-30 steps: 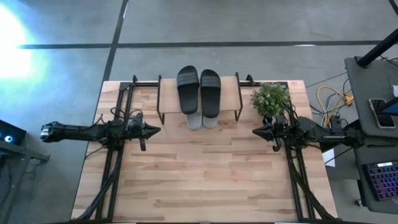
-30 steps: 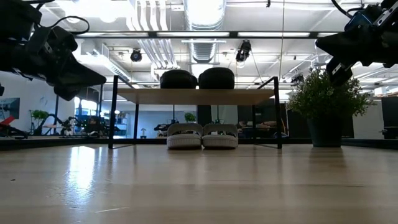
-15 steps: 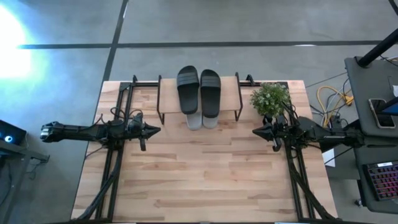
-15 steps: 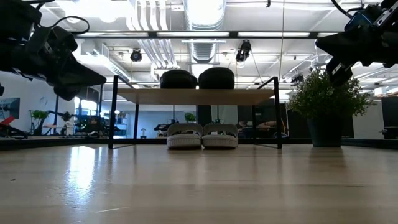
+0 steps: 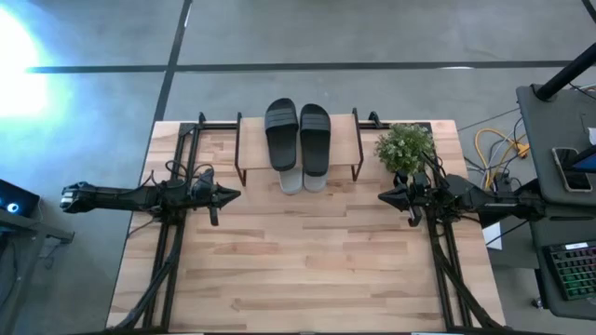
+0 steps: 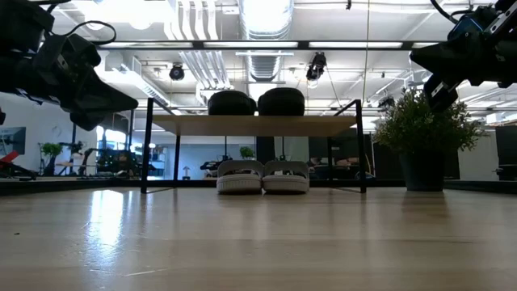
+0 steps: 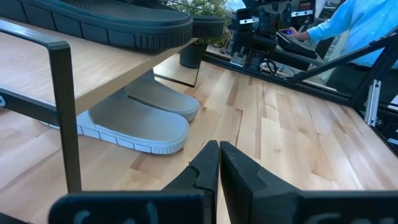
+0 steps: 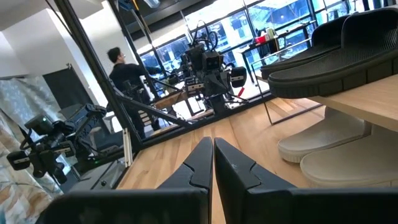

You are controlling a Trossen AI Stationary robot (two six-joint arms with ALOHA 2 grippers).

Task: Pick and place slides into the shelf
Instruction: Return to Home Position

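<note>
floor [image 5: 326,37]: grey concrete, dark seam lines, glare on my left | worktop [image 5: 298,270]: light wood planks | ceiling: white ducts [image 6: 262,16], strip lights | windows [image 8: 261,18] behind | dark desk [image 5: 549,121] with keyboard [image 5: 570,270] on my right | person [image 8: 121,68] standing in the back

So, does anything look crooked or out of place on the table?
Nothing stands out. The black slides sit side by side on the shelf, the grey slides paired beneath it. The potted plant stands upright. The left gripper and right gripper hang shut, clear of everything.
</note>
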